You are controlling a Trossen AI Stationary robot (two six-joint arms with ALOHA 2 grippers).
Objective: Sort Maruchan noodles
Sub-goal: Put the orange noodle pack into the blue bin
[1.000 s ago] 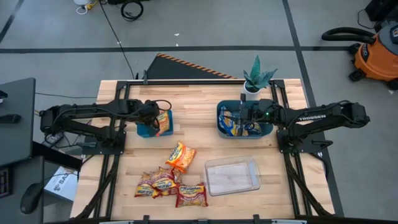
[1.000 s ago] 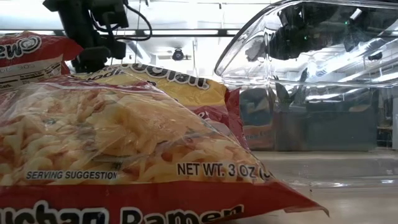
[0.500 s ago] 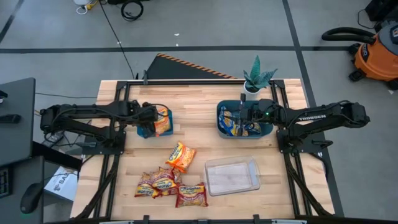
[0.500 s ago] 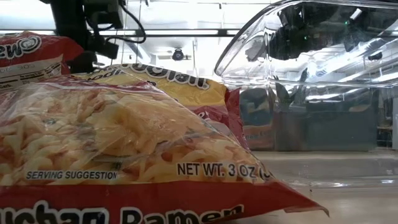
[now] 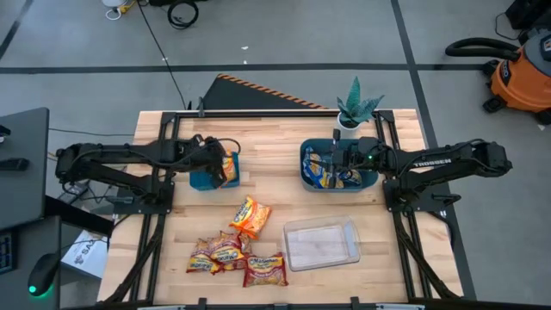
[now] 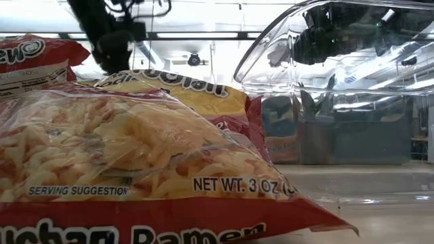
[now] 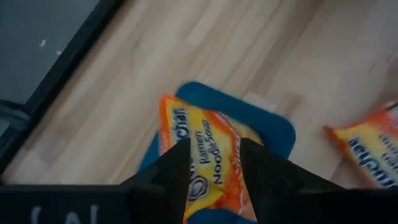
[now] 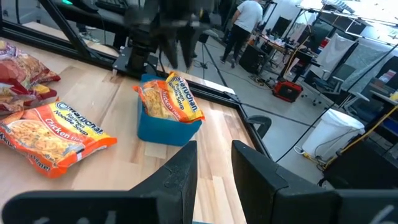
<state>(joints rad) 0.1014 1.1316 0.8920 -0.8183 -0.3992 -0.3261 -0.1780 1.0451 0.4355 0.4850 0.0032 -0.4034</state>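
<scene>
While the left gripper (image 5: 222,164) hangs over the left bin (image 5: 205,179), jaws parted with nothing between them, an orange packet (image 7: 208,165) leans in that bin, one end sticking up over the rim. Judgement: lift straight up before swinging, so the fingers do not snag that raised end.

Next pick is probably the loose orange packet (image 5: 250,216), at 5 o'clock from the bin. Take it by one short edge, since glossy film likely slips.

Further toward 6 o'clock lies a heap of red packets (image 5: 232,255), overlapping. A clear container (image 5: 321,243) sits at 3 o'clock from the heap.

The right gripper (image 5: 331,163) waits above the right bin (image 5: 306,155), slightly parted and empty, blue packets (image 5: 325,174) beneath. A plant (image 5: 356,105) stands just behind that bin.
</scene>
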